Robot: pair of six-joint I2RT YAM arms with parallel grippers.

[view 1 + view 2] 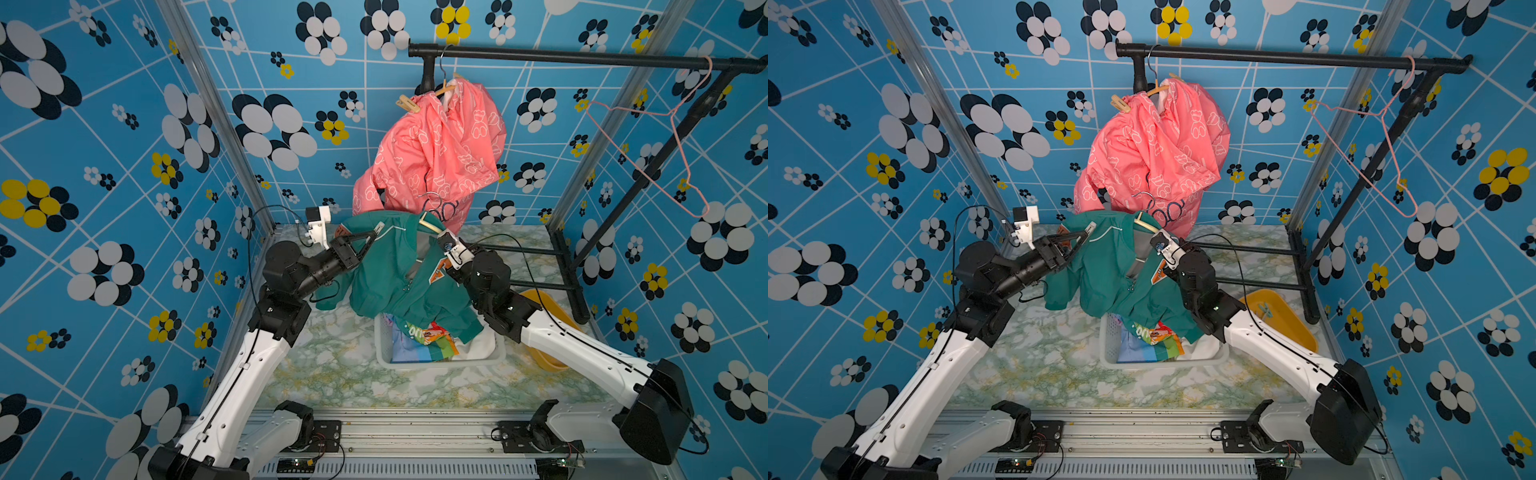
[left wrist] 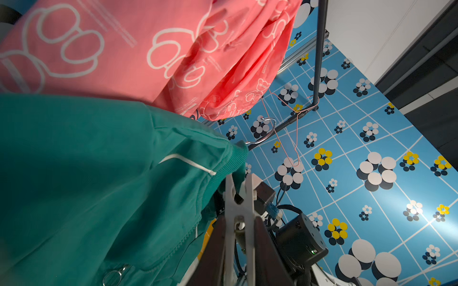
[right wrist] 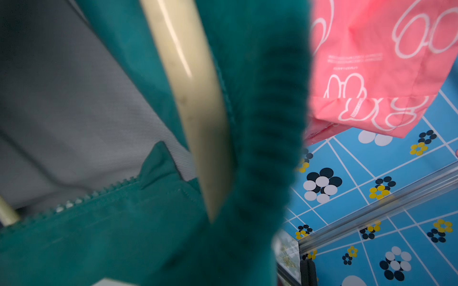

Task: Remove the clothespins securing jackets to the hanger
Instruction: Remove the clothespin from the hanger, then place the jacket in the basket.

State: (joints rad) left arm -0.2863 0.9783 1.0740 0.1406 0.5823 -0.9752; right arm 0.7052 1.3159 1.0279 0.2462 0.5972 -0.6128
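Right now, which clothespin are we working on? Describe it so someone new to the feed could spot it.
Find the teal jacket at mid-scene, nearer the robot than the hanging pink jacket. At its upper edge on the robot's left, the left gripper pinches a whitish clothespin. It is pale white, unlike the tan clothespins on the pink jacket.

Jacket (image 1: 436, 145) on rail (image 1: 582, 56) behind basket (image 1: 440, 363), tub (image 1: 1291, 328) seemingly right
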